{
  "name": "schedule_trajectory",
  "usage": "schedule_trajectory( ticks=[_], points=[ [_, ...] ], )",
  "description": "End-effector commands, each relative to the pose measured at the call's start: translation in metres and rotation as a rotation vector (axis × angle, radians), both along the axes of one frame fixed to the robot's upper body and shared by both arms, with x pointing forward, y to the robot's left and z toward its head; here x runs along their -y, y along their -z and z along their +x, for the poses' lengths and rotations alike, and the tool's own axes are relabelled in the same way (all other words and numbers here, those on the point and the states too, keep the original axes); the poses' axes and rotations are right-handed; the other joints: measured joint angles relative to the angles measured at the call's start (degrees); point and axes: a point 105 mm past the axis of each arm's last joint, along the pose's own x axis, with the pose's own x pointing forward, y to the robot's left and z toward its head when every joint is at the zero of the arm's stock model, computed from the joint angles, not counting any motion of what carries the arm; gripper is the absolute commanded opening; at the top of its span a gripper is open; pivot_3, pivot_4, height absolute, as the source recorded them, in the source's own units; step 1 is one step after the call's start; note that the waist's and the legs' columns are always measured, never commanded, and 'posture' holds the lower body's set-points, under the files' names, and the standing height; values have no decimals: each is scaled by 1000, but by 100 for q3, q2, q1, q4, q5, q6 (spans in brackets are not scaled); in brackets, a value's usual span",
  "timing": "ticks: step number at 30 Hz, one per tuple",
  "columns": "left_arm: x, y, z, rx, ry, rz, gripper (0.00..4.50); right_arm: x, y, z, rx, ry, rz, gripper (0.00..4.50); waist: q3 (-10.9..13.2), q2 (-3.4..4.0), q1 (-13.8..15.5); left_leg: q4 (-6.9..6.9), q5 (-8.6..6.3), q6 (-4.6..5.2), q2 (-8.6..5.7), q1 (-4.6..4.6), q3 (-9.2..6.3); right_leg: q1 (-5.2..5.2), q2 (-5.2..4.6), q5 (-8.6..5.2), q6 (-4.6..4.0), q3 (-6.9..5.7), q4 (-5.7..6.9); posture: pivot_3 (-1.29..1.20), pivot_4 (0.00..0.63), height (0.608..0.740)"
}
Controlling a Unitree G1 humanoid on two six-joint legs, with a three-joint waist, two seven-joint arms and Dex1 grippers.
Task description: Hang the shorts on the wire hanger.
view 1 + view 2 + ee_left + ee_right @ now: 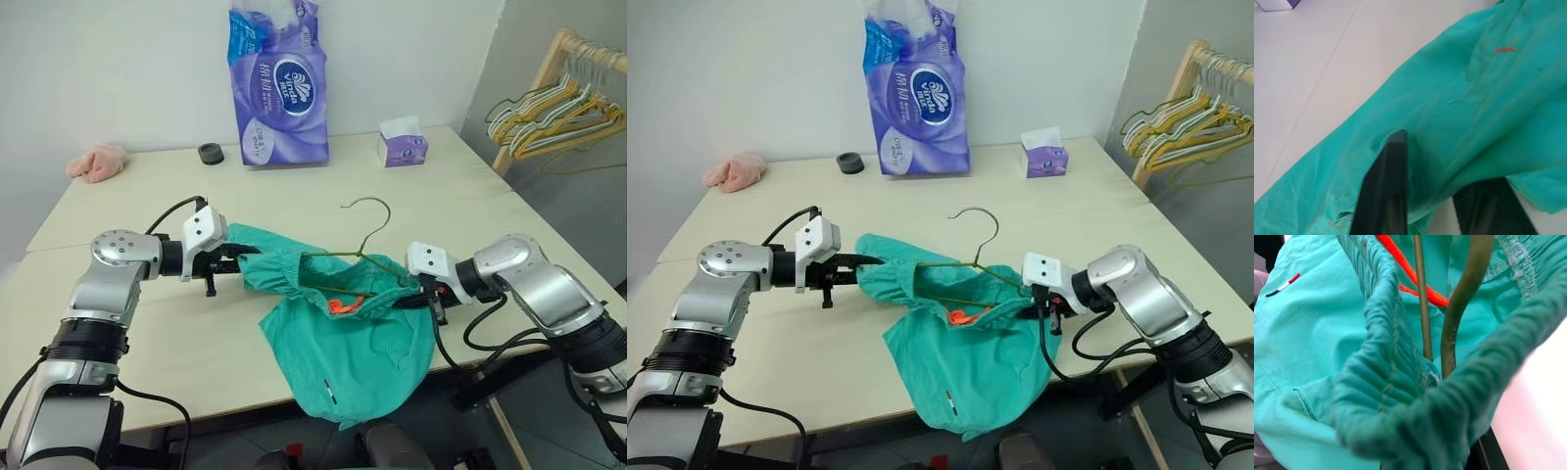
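Observation:
The teal-green shorts [353, 352] lie bunched near the table's front edge, and their lower part hangs over it. An orange drawstring [343, 305] shows inside the open waistband. The olive wire hanger [375, 238] stands tilted inside the waistband with its hook up in the air. My left gripper [238, 262] is closing on the left edge of the shorts; cloth lies between its fingers [1386, 186]. My right gripper [423, 296] is shut on the right side of the waistband [1400, 421], which is bunched over its fingers. The hanger's wire [1469, 274] runs down into that bunch.
A tall purple tissue pack [279, 83], a small tissue box [403, 147] and a black roll [210, 153] stand along the table's far side. A pink fluffy cloth [98, 162] lies at the far left. A wooden rack with bunched hangers [563, 108] stands off the table's right.

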Motion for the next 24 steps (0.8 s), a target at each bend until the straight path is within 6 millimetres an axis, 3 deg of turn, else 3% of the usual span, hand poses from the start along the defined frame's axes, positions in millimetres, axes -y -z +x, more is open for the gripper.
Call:
schedule_trajectory(
  ticks=[1, 14, 18, 24],
  points=[
    [-9, -17, 5, 53, -46, -22, 15, 3, -15, -2, 14, 16, 45, 0, 0, 0, 1, 0, 0, 0, 0, 0, -1, 0, 0, 0, 0, -1, 0, -293, 34, 740],
    [-28, -6, 5, 79, -129, 25, 15, 24, -7, -19, -64, 86, 37, 0, 0, 0, 22, 0, 0, 0, 0, 0, 0, 1, -1, -1, 1, -1, -2, -291, 36, 740],
    [-22, -7, 7, 104, -122, 17, 15, 18, -11, -15, -53, 96, 61, 0, 0, 0, 23, 0, 0, 0, 0, -1, 1, 2, -1, -1, 1, 0, -3, -292, 33, 740],
    [-9, -22, 17, 198, -153, -57, 15, 13, -11, -11, -45, 90, 67, 0, 0, 0, 25, 1, 0, 0, 0, -2, 0, 2, -2, 0, 1, 0, -3, -291, 30, 740]
  ],
)
